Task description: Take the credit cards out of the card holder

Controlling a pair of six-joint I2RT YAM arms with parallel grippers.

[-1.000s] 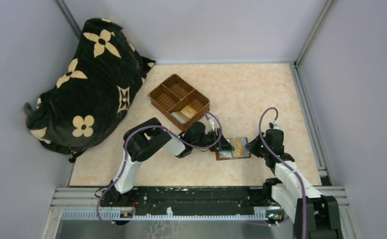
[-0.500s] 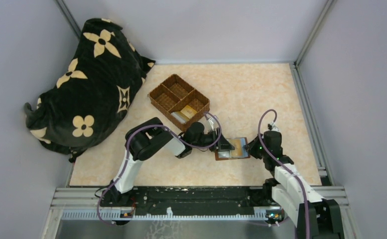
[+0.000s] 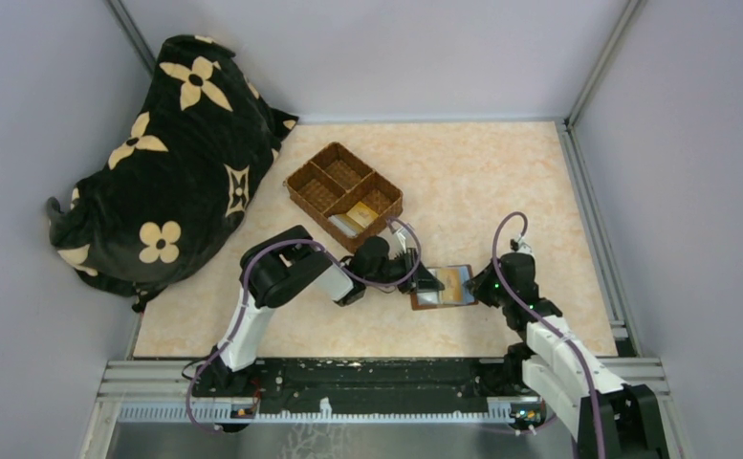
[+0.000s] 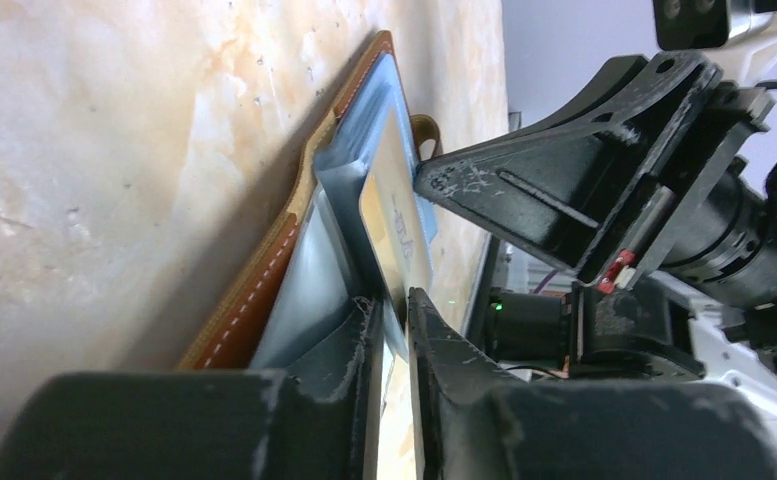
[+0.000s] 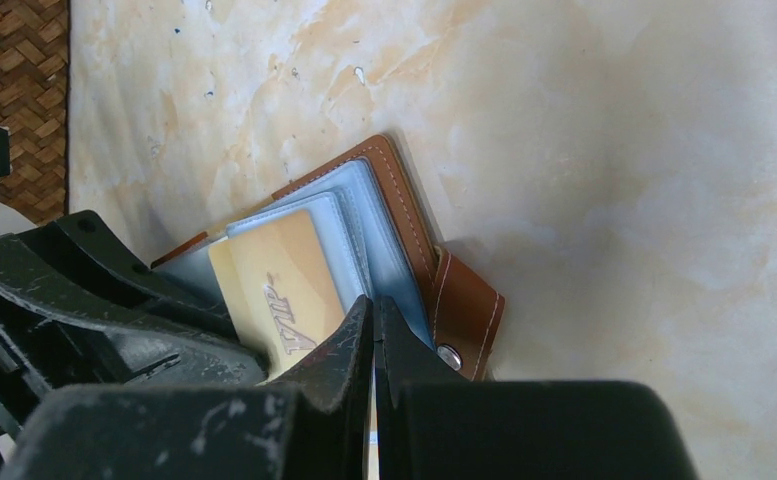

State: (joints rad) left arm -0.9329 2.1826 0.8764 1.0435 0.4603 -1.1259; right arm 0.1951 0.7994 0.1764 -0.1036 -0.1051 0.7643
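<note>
The reddish-brown card holder (image 3: 447, 298) lies open on the table between both arms. A gold credit card (image 5: 269, 275) sticks out of its grey-blue sleeves (image 5: 364, 215). My left gripper (image 4: 394, 302) has its jaws closed narrowly on this card's near edge (image 4: 396, 225); in the top view it sits at the holder's left side (image 3: 428, 283). My right gripper (image 5: 374, 305) is shut, its tips touching the sleeves beside the snap strap (image 5: 469, 310). I cannot tell whether a sleeve is pinched. In the top view it is at the holder's right edge (image 3: 483, 288).
A woven three-compartment basket (image 3: 296, 182) stands behind the left arm, with cards (image 3: 356, 219) in its near compartment. A black flowered bag (image 3: 166, 153) fills the far left. Grey walls enclose the table.
The left gripper's jaws have narrowed onto the gold card. The holder and both grippers have shifted slightly to the left.
</note>
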